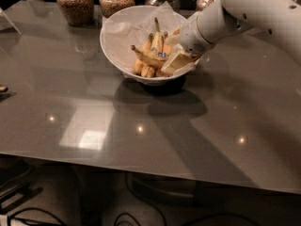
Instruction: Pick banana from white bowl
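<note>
grasp step: gripper [175, 62] inside white bowl [117, 36], at the banana [146, 58]; hold cannot be told. next move needs secure grip, straight lift.

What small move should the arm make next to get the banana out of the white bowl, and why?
Probably ease the gripper a little toward the middle of the white bowl, onto the banana: it is inside at the right rim, beside the banana's end, not clearly around it.
</note>
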### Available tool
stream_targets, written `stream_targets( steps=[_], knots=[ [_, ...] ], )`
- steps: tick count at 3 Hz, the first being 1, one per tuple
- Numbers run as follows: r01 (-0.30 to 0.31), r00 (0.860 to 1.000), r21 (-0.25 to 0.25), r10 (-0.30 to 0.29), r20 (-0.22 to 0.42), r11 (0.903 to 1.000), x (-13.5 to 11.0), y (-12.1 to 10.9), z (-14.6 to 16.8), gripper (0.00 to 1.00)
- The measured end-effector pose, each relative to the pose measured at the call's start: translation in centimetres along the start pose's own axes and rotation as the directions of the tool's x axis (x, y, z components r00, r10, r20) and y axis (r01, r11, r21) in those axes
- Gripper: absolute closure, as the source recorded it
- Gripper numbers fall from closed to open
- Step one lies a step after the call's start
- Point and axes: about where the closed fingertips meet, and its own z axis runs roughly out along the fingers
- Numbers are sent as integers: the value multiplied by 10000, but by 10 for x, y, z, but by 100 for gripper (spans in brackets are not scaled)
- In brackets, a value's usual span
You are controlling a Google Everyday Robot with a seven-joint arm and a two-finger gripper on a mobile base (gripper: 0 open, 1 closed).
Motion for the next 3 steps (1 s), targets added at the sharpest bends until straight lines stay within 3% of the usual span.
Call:
stream_targets(
  steps=[1,3],
  knots=[
    [289,9989,52,-287,-362,9996,3,-1,6,45],
    [982,9936,37,-978,-572,9952,-7,3,3,87]
  ],
)
